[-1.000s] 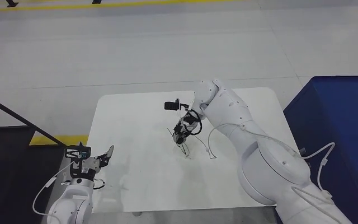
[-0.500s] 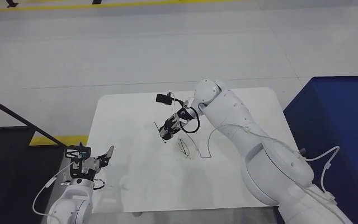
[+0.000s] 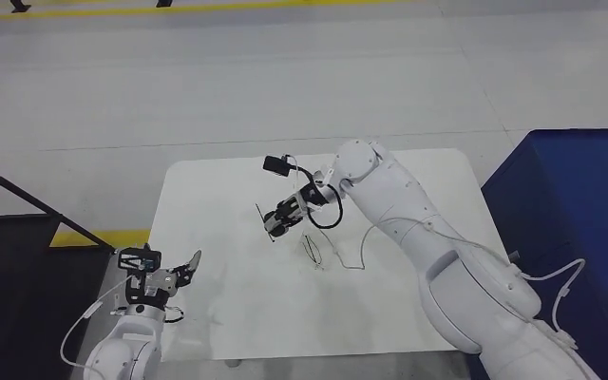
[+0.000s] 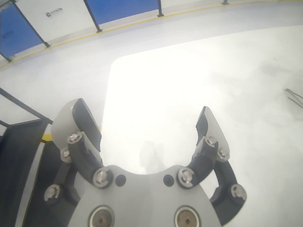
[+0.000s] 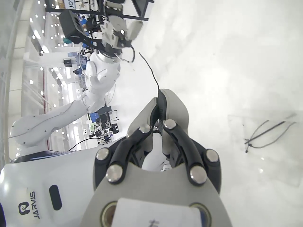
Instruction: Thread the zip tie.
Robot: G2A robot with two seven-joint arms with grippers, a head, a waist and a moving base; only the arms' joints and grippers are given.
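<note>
My right gripper [image 3: 272, 226] hangs over the middle of the white table [image 3: 218, 190], shut on a thin black zip tie [image 3: 263, 213]. In the right wrist view the zip tie [image 5: 148, 67] sticks straight out past the closed fingertips of the right gripper [image 5: 160, 94]. My left gripper [image 3: 186, 269] stays over the table's front left corner; the left wrist view has the left gripper [image 4: 142, 109] wide open with nothing between its pads. Two thin dark strands [image 4: 294, 96] lie at that view's edge, far from the left gripper.
Several loose black zip ties [image 3: 312, 249] lie on a clear bag [image 5: 262, 150] just right of the right gripper. A blue barrier [image 3: 560, 190] stands off the table's right side and a dark rack [image 3: 38, 275] off its left.
The right gripper has carried the zip tie left and farther from the loose ties. The left gripper has shifted slightly right.
</note>
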